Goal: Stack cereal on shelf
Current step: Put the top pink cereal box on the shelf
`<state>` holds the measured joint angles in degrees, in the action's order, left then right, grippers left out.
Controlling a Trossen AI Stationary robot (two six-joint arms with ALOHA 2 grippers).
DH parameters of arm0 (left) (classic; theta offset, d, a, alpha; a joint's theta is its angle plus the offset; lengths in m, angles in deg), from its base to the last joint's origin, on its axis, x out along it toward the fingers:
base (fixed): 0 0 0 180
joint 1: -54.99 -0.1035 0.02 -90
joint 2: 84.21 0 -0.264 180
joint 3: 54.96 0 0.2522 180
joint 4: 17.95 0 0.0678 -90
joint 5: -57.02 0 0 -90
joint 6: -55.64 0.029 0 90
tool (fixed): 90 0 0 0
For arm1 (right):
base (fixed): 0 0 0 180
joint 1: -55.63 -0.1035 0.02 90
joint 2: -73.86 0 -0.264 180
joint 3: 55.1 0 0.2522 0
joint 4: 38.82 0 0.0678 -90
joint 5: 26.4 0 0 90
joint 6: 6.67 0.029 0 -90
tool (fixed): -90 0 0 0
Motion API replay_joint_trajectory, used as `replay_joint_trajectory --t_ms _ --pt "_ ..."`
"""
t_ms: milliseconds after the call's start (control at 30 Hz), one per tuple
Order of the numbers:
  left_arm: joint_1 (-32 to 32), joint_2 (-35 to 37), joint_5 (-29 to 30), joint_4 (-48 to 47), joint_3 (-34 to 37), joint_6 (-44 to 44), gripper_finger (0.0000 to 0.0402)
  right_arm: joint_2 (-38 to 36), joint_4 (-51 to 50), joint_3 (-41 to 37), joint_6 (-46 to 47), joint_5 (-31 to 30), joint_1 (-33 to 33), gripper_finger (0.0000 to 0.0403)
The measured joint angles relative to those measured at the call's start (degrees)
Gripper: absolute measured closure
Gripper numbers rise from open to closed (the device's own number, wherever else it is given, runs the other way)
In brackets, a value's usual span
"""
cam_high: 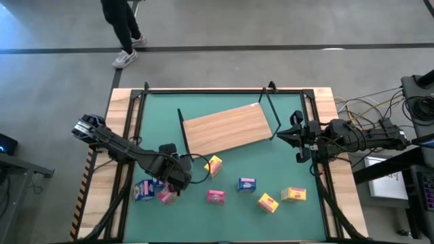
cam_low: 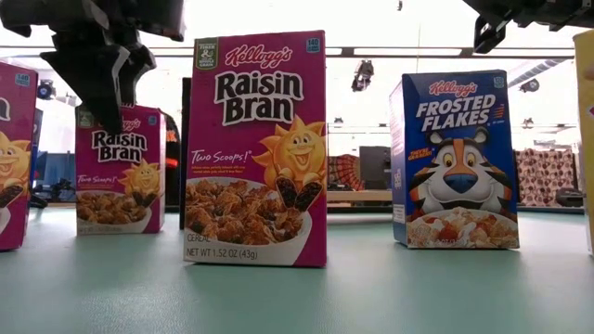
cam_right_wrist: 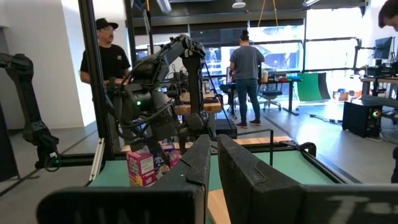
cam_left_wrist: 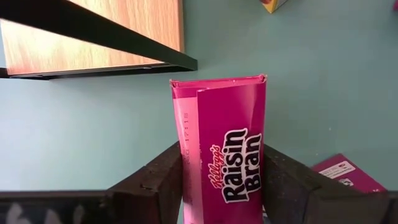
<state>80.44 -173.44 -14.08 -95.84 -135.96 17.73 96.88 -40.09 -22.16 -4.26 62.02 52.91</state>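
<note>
The shelf (cam_high: 227,129), a light-brown board with black wire frames at its ends, lies slanted on the green mat. My left gripper (cam_high: 178,177) is just near of the board's left end, shut on a pink Raisin Bran box (cam_left_wrist: 217,143). That box stands upright below the fingers in the low view (cam_low: 119,172). Loose cereal boxes dot the near half of the mat: blue (cam_high: 146,190), pink (cam_high: 166,195), pink (cam_high: 215,196), blue (cam_high: 246,184), yellow (cam_high: 213,165), (cam_high: 268,202), (cam_high: 293,194). My right gripper (cam_high: 298,139) waits, shut, off the board's right end. My left gripper pinches the pink box between its two fingers (cam_left_wrist: 165,180), one on each broad face, just below the top flap (cam_left_wrist: 217,93). The fingers come from above, pointing down. The box is upright; its base (cam_low: 119,230) looks level with the mat, and I cannot tell whether it is lifted.
Another pink box (cam_left_wrist: 345,174) sits close beside the held one. Black frame rails run around the mat (cam_high: 224,90). The mat's far strip behind the board is bare green. A person stands beyond the far edge (cam_high: 122,34); others show in the room behind (cam_right_wrist: 106,62).
</note>
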Motion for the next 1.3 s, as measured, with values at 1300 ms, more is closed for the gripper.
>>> replay_joint_trajectory --t_ms 1300 --pt "-0.1 0.1 13.3 -15.4 -47.9 18.3 0.0244 0.0 0.3 0.0 -0.1 0.0 0.0 0.038"
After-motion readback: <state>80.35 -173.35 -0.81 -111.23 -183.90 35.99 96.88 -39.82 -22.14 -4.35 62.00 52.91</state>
